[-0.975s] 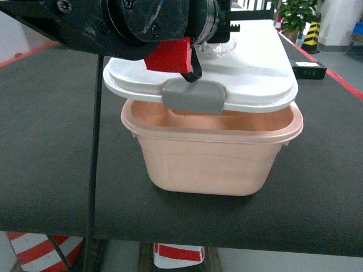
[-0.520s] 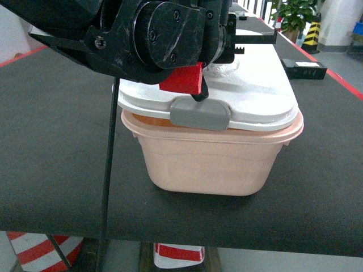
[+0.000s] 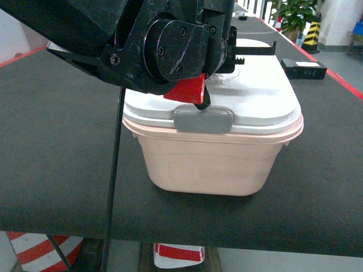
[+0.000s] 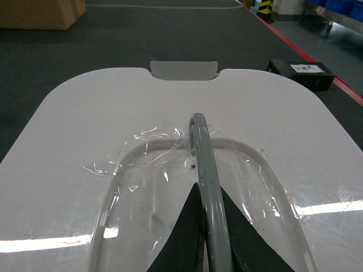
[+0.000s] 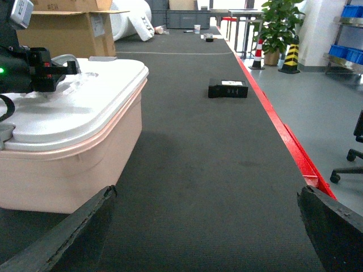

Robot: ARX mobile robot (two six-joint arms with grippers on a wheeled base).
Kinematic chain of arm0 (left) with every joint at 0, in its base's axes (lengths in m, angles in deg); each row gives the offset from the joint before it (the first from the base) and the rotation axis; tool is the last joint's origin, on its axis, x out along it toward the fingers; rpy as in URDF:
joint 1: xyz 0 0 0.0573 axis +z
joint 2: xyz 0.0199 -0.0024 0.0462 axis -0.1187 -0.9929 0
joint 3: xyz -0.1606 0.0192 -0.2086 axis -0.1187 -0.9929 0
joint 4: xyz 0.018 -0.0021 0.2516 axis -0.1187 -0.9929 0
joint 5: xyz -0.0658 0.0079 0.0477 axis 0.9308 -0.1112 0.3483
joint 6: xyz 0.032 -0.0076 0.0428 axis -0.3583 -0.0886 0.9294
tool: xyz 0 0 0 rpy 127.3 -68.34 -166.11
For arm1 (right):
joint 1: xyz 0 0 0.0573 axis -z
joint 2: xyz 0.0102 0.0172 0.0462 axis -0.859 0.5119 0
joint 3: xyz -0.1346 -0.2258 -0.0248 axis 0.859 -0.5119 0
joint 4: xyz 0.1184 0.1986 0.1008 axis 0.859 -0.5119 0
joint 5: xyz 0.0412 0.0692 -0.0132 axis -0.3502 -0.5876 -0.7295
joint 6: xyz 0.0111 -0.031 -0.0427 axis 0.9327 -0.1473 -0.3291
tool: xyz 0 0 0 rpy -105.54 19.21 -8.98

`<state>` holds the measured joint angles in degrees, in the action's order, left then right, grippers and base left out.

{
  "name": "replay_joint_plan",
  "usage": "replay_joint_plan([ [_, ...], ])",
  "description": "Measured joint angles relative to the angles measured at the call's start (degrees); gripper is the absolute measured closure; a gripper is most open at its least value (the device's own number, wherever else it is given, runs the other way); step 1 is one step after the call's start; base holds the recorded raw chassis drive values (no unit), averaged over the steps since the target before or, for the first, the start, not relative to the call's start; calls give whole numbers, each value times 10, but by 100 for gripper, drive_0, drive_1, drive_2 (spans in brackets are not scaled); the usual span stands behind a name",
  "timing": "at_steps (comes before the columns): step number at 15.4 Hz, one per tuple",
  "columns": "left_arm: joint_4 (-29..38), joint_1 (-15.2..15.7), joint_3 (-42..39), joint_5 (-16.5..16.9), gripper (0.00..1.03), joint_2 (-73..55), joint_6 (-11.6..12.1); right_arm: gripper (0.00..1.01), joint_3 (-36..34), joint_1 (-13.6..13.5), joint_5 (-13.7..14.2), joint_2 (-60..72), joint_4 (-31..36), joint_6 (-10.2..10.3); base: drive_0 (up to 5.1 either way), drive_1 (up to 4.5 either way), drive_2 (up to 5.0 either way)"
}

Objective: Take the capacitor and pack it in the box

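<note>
The pale pink box (image 3: 210, 164) stands on the black table with its white lid (image 3: 266, 96) lying flat on the rim, grey clasp (image 3: 203, 119) facing me. My left gripper (image 4: 209, 195) is shut on the lid's grey handle (image 4: 203, 147), which stands up between the black fingers. From the right wrist view the box (image 5: 68, 170) is at the left, with the left gripper (image 5: 51, 71) on top of the lid (image 5: 79, 107). My right gripper (image 5: 207, 226) is open over bare table, to the right of the box. The capacitor is hidden.
A small black device (image 5: 227, 88) lies further back near the table's red right edge (image 5: 283, 136). A brown cardboard carton (image 5: 68, 28) stands at the far left. Beyond the red edge the floor holds a plant (image 5: 278, 25) and a striped cone (image 5: 292, 56).
The lid, held raised and tilted above the open box a second ago, has come down with my left gripper and now covers the box. The box itself has not moved.
</note>
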<state>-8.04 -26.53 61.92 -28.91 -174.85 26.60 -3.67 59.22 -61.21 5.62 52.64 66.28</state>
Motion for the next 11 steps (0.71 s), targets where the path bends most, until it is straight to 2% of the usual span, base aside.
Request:
replay_joint_plan([
  [4,-5,0,0,6,101,0,-4,3,0,0,0,0,0,0,0,0,0],
  [6,1,0,0,13,88,0,-4,3,0,0,0,0,0,0,0,0,0],
  [7,15,-1,0,14,74,0,-3,3,0,0,0,0,0,0,0,0,0],
  [9,79,6,-13,23,4,59,25,3,0,0,0,0,0,0,0,0,0],
  [10,121,22,-54,29,5,123,45,3,0,0,0,0,0,0,0,0,0],
  [11,180,57,-129,32,5,208,73,3,0,0,0,0,0,0,0,0,0],
])
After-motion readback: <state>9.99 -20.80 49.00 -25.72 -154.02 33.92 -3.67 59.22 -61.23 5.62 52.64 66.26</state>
